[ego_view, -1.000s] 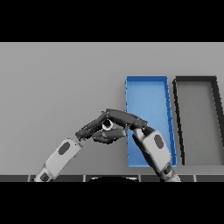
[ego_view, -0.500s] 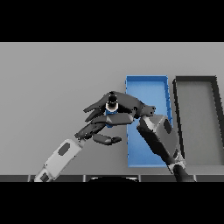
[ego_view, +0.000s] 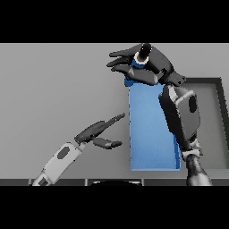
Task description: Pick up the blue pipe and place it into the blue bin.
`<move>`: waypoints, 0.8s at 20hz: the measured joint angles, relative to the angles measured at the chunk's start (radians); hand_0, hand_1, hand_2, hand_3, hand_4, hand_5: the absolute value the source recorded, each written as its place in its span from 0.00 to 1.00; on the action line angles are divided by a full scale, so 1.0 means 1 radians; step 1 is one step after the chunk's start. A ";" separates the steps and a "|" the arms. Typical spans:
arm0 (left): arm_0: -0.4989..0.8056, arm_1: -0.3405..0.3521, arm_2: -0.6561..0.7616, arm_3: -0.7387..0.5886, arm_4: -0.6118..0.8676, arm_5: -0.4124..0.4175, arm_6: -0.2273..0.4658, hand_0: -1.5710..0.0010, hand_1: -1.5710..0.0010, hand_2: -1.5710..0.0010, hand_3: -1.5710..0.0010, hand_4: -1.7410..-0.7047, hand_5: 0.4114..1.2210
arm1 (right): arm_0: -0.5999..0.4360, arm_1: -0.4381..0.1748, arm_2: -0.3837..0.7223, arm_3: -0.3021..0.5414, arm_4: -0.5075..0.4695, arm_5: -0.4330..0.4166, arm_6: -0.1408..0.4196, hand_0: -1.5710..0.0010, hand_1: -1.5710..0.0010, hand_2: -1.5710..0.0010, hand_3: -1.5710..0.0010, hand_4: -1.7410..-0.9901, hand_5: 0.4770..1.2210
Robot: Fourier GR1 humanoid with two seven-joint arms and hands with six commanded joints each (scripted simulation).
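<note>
Head view: right hand [ego_view: 150, 67] grips cylindrical blue pipe [ego_view: 139, 61].

A dark bin [ego_view: 221, 129] sits on the grey table [ego_view: 53, 89]; open side up.

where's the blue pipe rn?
Head view, upper centre-right: the blue pipe is held in the right hand, fingers curled round it, at the far left corner of the blue bin.
</note>
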 measured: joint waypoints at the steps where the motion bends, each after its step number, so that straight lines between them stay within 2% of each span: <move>1: -0.004 -0.003 0.002 -0.002 0.003 0.003 0.010 1.00 1.00 1.00 1.00 0.87 0.08 | 0.002 -0.019 -0.025 0.035 0.019 -0.008 0.001 0.00 0.00 0.00 0.00 0.32 1.00; 6: 0.002 0.013 0.007 -0.007 -0.012 0.012 0.009 1.00 1.00 1.00 1.00 0.88 0.06 | 0.123 -0.062 -0.105 0.169 0.098 -0.014 0.022 0.00 0.00 0.00 0.00 0.32 1.00; 8: 0.013 0.013 0.000 -0.015 -0.021 0.017 0.001 1.00 1.00 1.00 1.00 0.88 0.06 | 0.181 -0.063 -0.124 0.178 0.113 -0.020 0.028 0.00 0.00 0.00 0.00 0.32 1.00; 13: 0.009 0.019 0.003 -0.022 -0.017 0.014 0.012 1.00 1.00 1.00 1.00 0.88 0.07 | 0.347 -0.045 -0.131 0.165 0.187 -0.067 0.109 0.00 0.00 0.00 0.00 0.32 1.00; 15: 0.021 0.024 0.002 -0.035 -0.015 0.015 -0.002 1.00 1.00 1.00 1.00 0.88 0.07 | 0.404 -0.072 -0.080 0.185 0.179 -0.141 0.108 0.00 0.00 0.00 0.00 0.32 1.00; 16: 0.022 0.028 0.003 -0.039 -0.010 0.011 0.005 1.00 1.00 1.00 1.00 0.88 0.07 | 0.433 -0.106 -0.041 0.193 0.170 -0.179 0.108 0.00 0.00 0.00 0.14 0.26 1.00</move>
